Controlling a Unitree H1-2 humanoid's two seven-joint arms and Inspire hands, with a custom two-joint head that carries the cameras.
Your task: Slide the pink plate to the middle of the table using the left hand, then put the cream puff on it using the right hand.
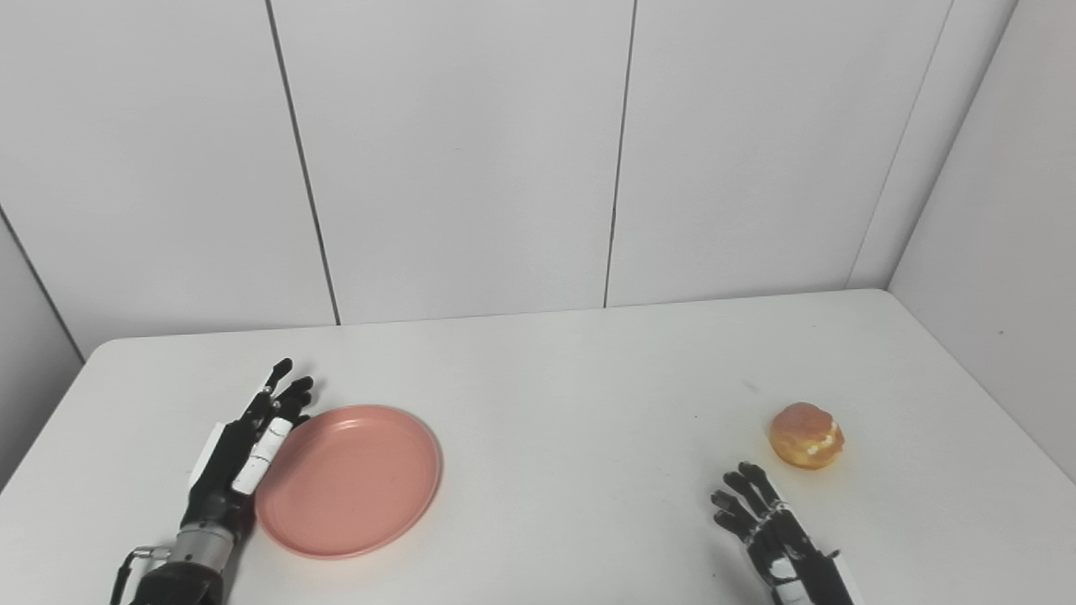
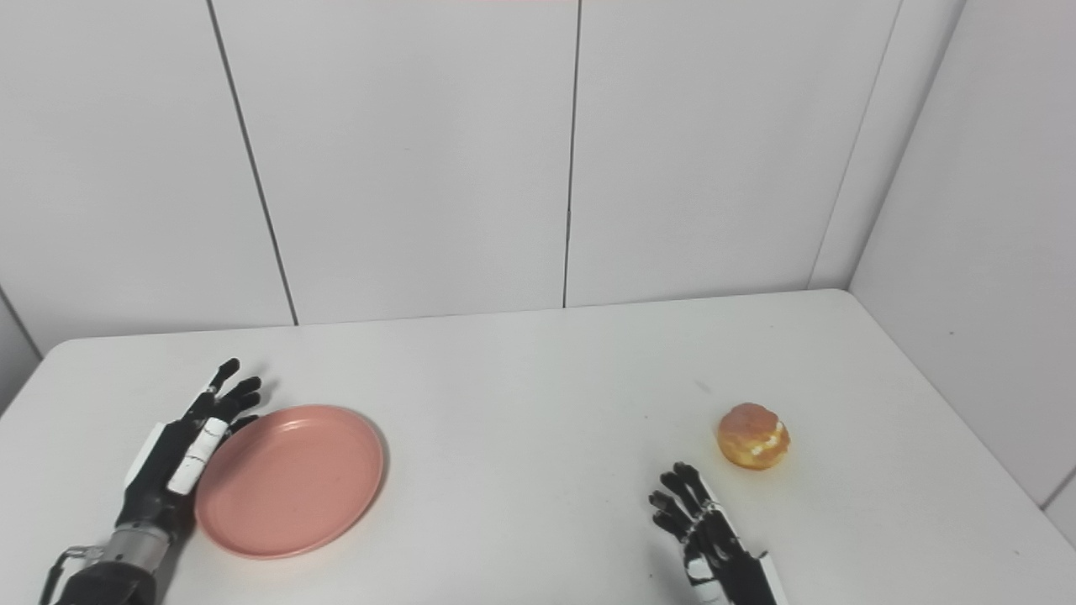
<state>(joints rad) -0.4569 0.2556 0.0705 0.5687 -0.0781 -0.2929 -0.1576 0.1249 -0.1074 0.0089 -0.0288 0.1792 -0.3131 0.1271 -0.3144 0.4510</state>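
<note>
Two black hands sit at the near edge of the white worktop [image 1: 555, 395]. The right hand [image 1: 777, 538] is low on the right side. Its fingers are spread apart and it holds nothing. The left hand [image 1: 244, 449] is on the left side, with its fingers stretched out straight and pointing away. It holds nothing too. The side of this hand is right up against the left rim of the plate, but I cannot tell if it really touches.

There is one pink plate [image 1: 349, 481]. It lies flat on the left part of the worktop, not in the middle. Nothing is on it.

There is one cream puff [image 1: 806, 434]. It is round and golden brown with a bit of cream showing. It sits on the right side, a little past the right hand and not touching it. It is well apart from the plate.

Behind the worktop stand plain white wall panels [image 1: 454, 151] with thin dark lines between them. They meet in a corner on the right.
</note>
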